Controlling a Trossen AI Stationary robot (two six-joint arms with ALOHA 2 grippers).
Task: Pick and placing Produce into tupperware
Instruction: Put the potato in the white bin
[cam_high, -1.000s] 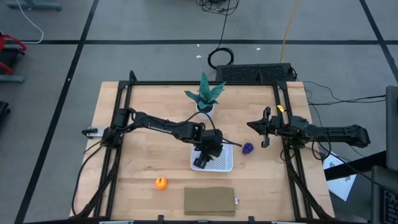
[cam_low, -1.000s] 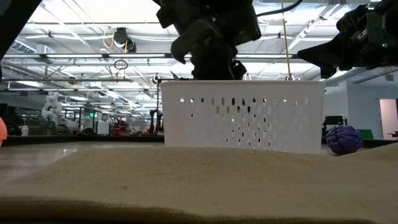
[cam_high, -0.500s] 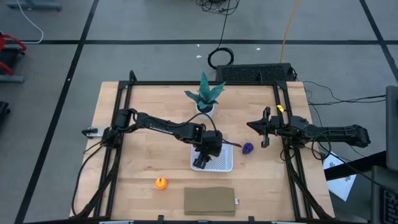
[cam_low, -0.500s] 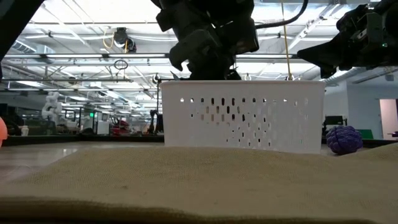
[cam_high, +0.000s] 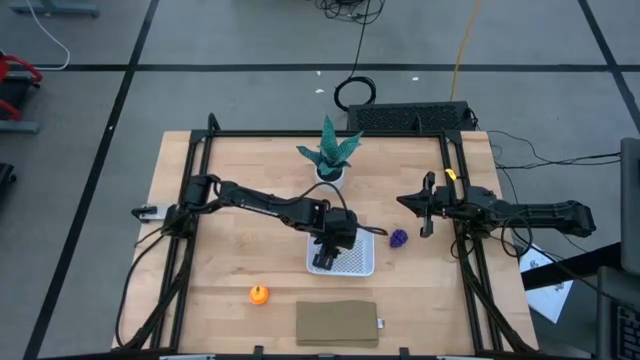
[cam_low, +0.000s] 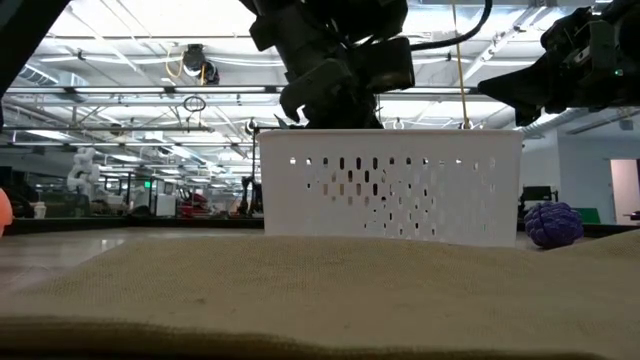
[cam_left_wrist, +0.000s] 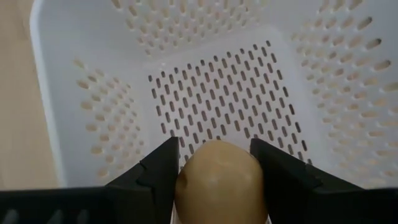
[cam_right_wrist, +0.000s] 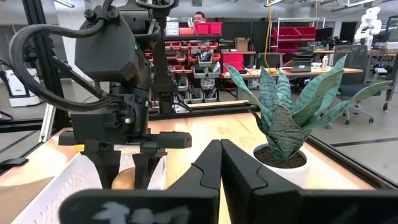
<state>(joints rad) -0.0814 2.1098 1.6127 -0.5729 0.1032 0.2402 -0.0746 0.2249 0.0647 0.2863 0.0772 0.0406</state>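
Observation:
The white tupperware (cam_high: 350, 260) sits mid-table, and its mesh inside (cam_left_wrist: 224, 93) fills the left wrist view. My left gripper (cam_high: 328, 254) hangs over its left part, holding the tan oval fruit (cam_left_wrist: 219, 180). The purple fruit (cam_high: 399, 238) lies on the table just right of the container. The orange fruit (cam_high: 259, 294) rests on the table near the front left. My right gripper (cam_high: 403, 203) waits, shut, to the right of the purple fruit and touches nothing. My left gripper pinches the tan oval fruit between its two fingers (cam_left_wrist: 163, 168), one on each side of its rounded body (cam_left_wrist: 189, 177). The fingers come from above, pointing down into the container. The fruit is lifted clear, hanging over the mesh floor (cam_left_wrist: 217, 106).
A green potted plant (cam_high: 330, 152) stands behind the container. A flat olive-brown pad (cam_high: 337, 322) lies at the near edge in front of it. Black frame rails (cam_high: 197, 180) run along both table sides. There is bare wood at the front left around the orange fruit.
My left gripper, still holding the tan fruit, has shifted a little above the container. The right arm and the other fruits have kept still.

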